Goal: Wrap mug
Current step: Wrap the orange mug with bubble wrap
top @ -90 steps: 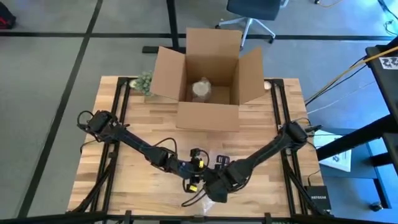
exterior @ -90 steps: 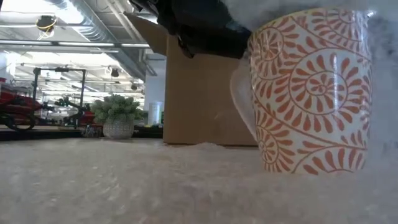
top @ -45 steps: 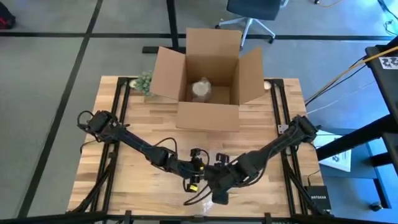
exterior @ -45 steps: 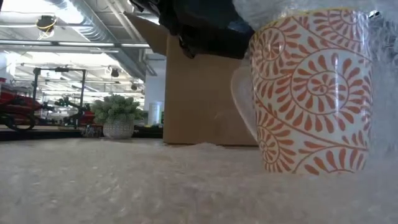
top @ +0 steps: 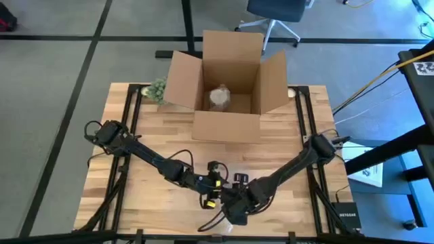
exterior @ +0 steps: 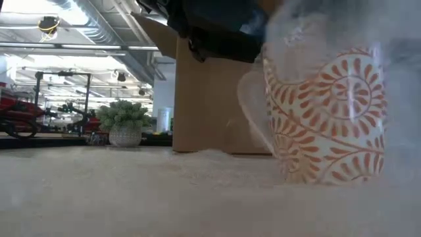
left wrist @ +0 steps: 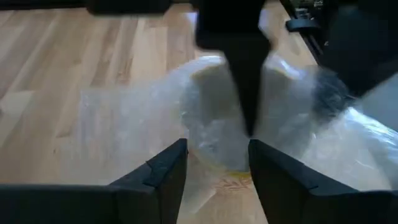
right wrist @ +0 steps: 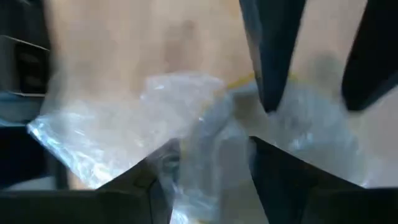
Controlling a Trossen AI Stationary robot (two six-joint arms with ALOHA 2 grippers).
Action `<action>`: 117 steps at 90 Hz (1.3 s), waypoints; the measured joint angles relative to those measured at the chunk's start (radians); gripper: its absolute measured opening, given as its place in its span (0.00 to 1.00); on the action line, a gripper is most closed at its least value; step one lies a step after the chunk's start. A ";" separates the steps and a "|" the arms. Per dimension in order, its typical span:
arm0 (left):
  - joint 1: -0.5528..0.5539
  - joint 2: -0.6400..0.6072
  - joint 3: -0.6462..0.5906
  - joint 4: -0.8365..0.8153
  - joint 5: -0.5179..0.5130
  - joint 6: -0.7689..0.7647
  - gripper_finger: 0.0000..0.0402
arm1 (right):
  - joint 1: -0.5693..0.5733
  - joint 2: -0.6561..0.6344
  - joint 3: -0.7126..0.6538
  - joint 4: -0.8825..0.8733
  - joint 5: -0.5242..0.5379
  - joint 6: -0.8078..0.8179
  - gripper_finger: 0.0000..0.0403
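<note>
Bubble wrap (exterior: 329,39) now veiling patterned mug (exterior: 322,125)

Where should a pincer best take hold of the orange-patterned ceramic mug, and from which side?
Probably from above, on the rim. The orange-patterned ceramic mug stands upright on the clear bubble wrap sheet, its mouth open upward. Its handle bulges toward the brown cardboard box, so avoid that side.

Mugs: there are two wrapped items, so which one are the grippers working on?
The orange-patterned mug on the table's near edge, under bubble wrap. The other bundle sits inside the cardboard box.
</note>
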 joint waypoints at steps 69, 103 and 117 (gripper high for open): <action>0.000 0.006 -0.003 -0.041 0.018 0.004 0.38 | -0.009 -0.089 -0.034 -0.017 0.060 0.053 0.43; -0.001 0.005 -0.002 -0.037 0.075 0.028 0.38 | 0.136 -0.083 0.003 -0.097 -0.076 0.317 0.43; -0.002 0.005 -0.001 -0.023 0.100 0.031 0.38 | 0.180 -0.010 0.002 -0.088 0.031 0.394 0.43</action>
